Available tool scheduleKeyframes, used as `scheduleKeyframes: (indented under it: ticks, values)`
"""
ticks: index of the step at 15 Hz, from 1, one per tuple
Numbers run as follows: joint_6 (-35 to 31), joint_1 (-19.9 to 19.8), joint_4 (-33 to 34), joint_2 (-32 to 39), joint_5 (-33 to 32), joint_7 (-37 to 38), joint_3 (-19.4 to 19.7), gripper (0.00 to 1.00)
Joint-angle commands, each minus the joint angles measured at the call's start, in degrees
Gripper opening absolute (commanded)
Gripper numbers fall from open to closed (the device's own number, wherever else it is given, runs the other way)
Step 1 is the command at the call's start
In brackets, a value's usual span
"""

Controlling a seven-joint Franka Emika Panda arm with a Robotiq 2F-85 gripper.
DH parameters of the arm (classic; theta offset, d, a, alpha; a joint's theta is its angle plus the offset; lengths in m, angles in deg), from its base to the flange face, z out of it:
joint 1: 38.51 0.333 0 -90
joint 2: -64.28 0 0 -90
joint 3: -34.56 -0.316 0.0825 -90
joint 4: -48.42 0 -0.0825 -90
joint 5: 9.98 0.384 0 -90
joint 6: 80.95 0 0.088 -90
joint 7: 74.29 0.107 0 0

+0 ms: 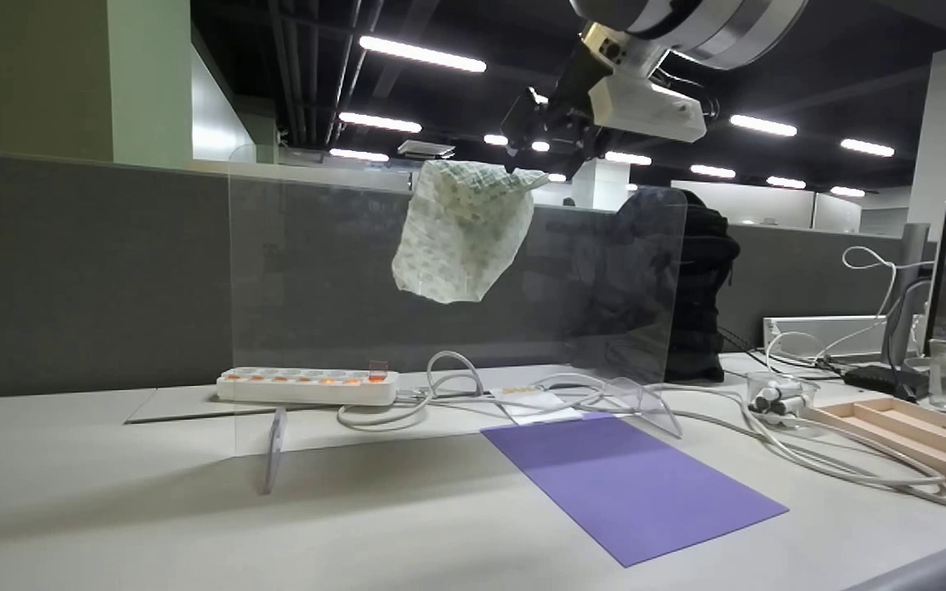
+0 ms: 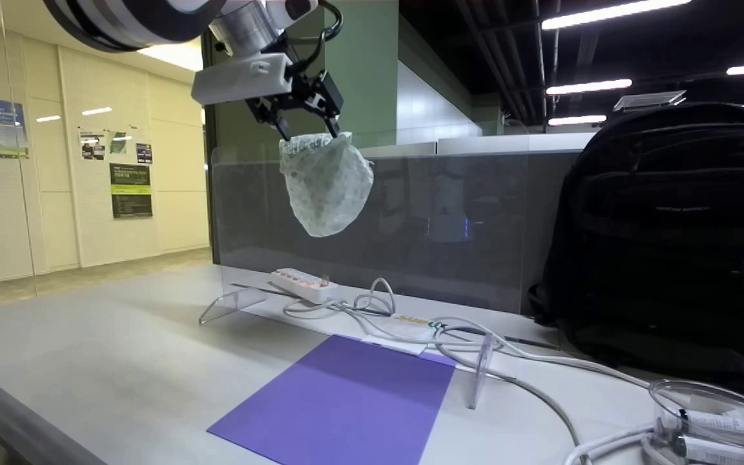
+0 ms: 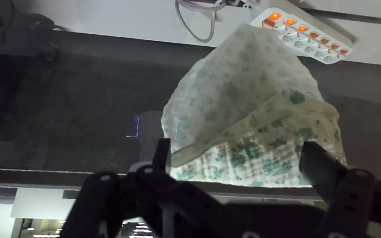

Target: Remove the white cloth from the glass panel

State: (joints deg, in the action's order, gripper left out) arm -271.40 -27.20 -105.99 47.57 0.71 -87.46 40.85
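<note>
Wrist view: power strip point(image 3: 309, 39) lies beyond cloth point(image 3: 240, 86).

Fingers point(image 3: 321, 173) wide apart, obliquely downward.

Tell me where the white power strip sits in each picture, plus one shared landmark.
Exterior view: white power strip, left of and below centre, nearly level.
Exterior view: white power strip, slightly left of and below centre, slanting.
Wrist view: white power strip, upper right.
Shared landmark: printed white cloth, higher than the strip in both exterior views, mostly lower in the wrist view.
</note>
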Motion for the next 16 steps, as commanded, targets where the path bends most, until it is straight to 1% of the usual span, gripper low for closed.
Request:
scheduleKeyframes:
  ticks: [1,4,11,12,13,14,15,16]
  values:
    - [-2.7,4.3,1.9,2.5,1.2,2.2,2.3,1.00]
    - [-4.7,6.1,2.5,3.8,1.2,2.9,3.7,1.00]
    - [-6.6,7.3,4.3,6.1,1.0,4.3,6.8,1.00]
    - [-6.6,7.4,4.4,6.4,1.2,4.6,7.0,0.75]
    - [-6.7,7.5,4.6,6.5,1.2,4.8,7.3,0.72]
    - [-6.6,7.5,4.7,6.7,1.2,4.9,7.4,0.66]
    - [-6.7,7.4,4.9,7.0,1.3,5.0,7.4,0.57]
    - [-6.7,7.3,5.0,7.2,1.3,5.2,7.5,0.51]
